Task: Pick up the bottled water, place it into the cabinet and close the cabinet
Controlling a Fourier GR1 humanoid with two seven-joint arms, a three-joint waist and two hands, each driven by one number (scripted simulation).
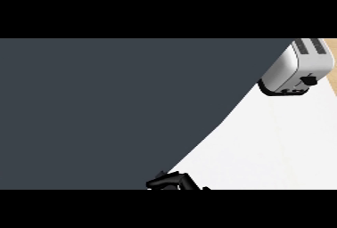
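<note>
Where a flat dark slate-grey panel (112, 111), likely the cabinet door, fills the left and centre, its curved edge sweeps from upper right to the bottom middle, leaving open white table (276, 147) only at right. A black hand (172, 181) shows at that edge's foot; which hand it is, and whether its fingers are closed, I cannot tell. Bottled water not visible; silver toaster (299, 67) at the table's far right corner.

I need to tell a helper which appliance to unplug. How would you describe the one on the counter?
Follow the white counter to its far right corner. There sits the toaster, silver with black slots on top and a black base, the only appliance in view.
</note>
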